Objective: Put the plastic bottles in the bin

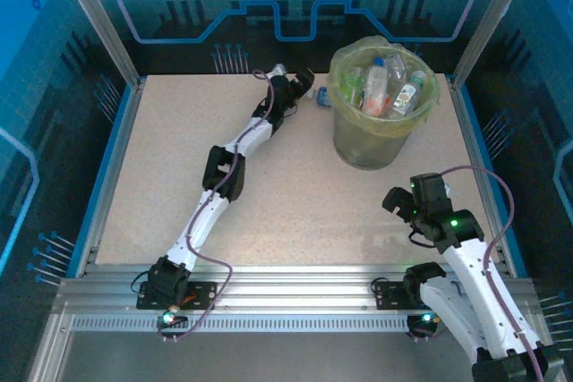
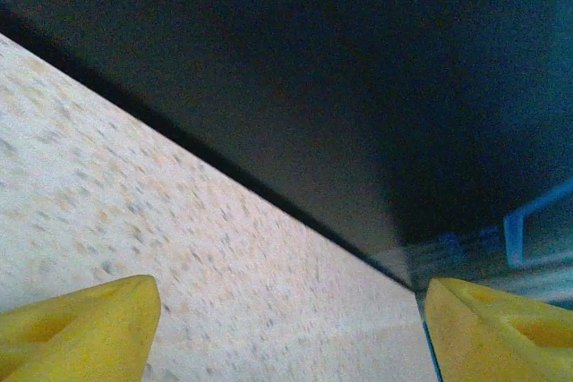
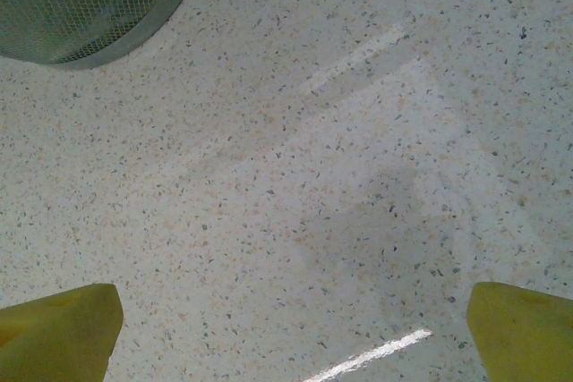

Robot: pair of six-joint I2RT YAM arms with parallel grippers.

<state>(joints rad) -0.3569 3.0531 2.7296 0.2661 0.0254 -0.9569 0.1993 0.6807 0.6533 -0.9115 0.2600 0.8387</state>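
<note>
While most of the plastic bottles (image 1: 376, 87) stand inside the bin (image 1: 372, 145), one blue-capped bottle (image 1: 320, 94) lies on the worktop (image 1: 179, 158) at the far edge, just beside the bin on its 9 o'clock side. My left gripper (image 1: 303, 82) sits close by, fingers spread and holding nothing, with that bottle at its 4 o'clock. I cannot determine the bottle's long axis, as it is small and partly hidden. My right gripper (image 3: 294, 333), spread wide and empty, hovers at the bin's 6 o'clock, well apart from the bottle. Finding: the left arm is nearer and, in my judgement, should take it.
</note>
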